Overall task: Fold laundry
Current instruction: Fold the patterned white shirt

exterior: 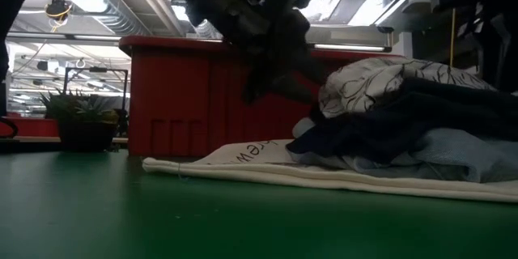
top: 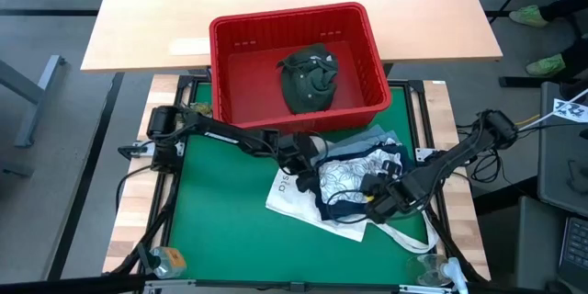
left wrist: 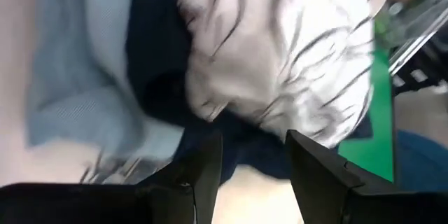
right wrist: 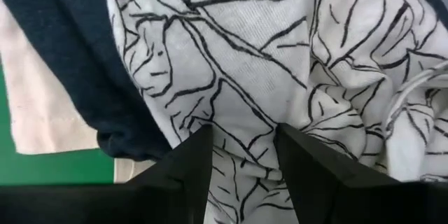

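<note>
On the green desk [top: 230, 220] the left hand [top: 301, 154] sits near the middle, by the front wall of the red basket [top: 230, 64]. In the left wrist view its two dark fingers [left wrist: 203, 171] stand apart, with nothing between them. They point at the pile of clothes.

In the basket, at about 12 o'clock on the desk, lies a dark green garment [top: 309, 78], all bunched up.

Next comes the pile, at about 3 o'clock from the desk's middle. A white tote bag [top: 292, 200] lies flat at the bottom. On it are a light blue garment [top: 378, 136], a navy garment [top: 354, 204] and, on top, a white garment with dark leaf lines [top: 344, 176]. In the low view the white leaf one [exterior: 380, 77] sits on the navy one [exterior: 421, 109], and the light blue one [exterior: 469, 150] is under them.

The right hand [top: 378, 195] rests at the pile's 4 o'clock edge. In the right wrist view its fingers [right wrist: 189, 164] are apart and lie right on the white leaf garment [right wrist: 266, 63]. I cannot tell if they pinch it.
</note>
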You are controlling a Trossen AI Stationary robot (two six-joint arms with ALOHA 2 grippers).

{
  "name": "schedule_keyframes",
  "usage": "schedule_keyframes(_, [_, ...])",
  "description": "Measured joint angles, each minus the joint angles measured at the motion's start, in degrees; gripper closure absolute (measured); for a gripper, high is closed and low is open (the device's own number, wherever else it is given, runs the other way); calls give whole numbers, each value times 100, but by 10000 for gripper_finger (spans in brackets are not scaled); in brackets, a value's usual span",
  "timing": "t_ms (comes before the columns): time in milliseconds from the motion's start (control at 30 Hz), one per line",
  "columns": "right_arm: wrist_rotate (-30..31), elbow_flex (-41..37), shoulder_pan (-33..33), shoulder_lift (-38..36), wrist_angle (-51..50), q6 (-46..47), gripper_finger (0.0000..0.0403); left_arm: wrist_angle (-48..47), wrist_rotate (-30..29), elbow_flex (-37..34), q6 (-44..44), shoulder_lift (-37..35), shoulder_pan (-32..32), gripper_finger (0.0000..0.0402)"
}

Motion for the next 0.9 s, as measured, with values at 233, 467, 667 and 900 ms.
schedule_keyframes(233, [-63,243,0,-138,-32,-9,244,-506,-331,0,276,-423,-65,250])
schedule_keyframes(467, [942,695,0,-144,243,-569,244,-227,-351,4,303,-522,-388,250])
schedule_keyframes(667, [1727,684,-7,-139,338,-728,244,211,-1598,4,298,-427,-964,250])
schedule_keyframes(900, [1693,669,-4,-137,239,-723,244,995,-3645,4,228,-9,-1578,250])
